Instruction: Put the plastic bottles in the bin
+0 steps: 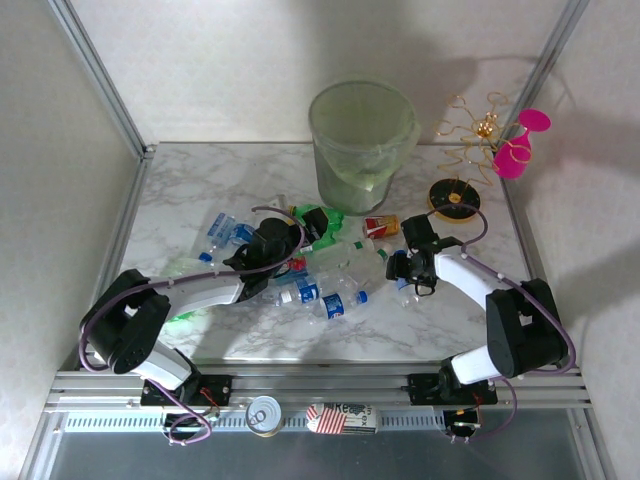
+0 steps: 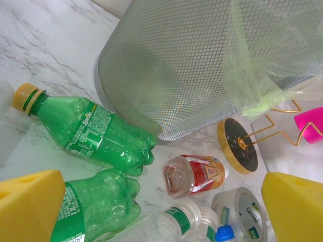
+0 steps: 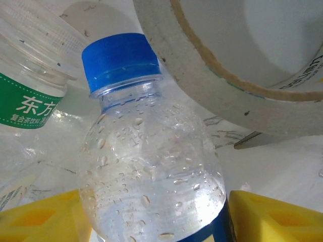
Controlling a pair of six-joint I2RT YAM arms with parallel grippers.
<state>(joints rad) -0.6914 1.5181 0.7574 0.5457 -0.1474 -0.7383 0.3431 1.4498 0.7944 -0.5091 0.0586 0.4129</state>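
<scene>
1. Marble-patterned white surface (image 1: 180,190) sits inside pale walls and a metal frame. A silver tin can (image 1: 265,415) rests on the rail along its near edge.
2. From the near left corner, the left arm (image 1: 190,290) reaches toward the middle of the surface. The left jaws stand wide above the bottles, with the yellow pads (image 2: 30,204) far apart and nothing between them.
3. The plastic bottles (image 1: 320,285) lie on their sides in a loose pile at the middle of the surface, mostly clear with blue labels.
4. On the far side of the pile, a green Sprite bottle (image 2: 96,133) with a yellow cap lies just beside a second green bottle (image 2: 96,206).
5. The bin (image 1: 362,140) stands upright at the far edge, about midway along it, with a pale green liner inside. It is near the pile but apart from it.
6. A small red-and-yellow-labelled bottle (image 2: 194,174) lies between the pile and the bin, near a tape roll (image 2: 242,209).
7. The right arm (image 1: 500,320) bends in from the near right corner. The right jaws are narrowed around a clear bottle with a blue cap (image 3: 151,166), and their yellow pads (image 3: 277,217) sit against both its sides.
8. Toward the far right corner are a gold wire stand (image 1: 455,197) on a round black base and a pink goblet (image 1: 520,150).
</scene>
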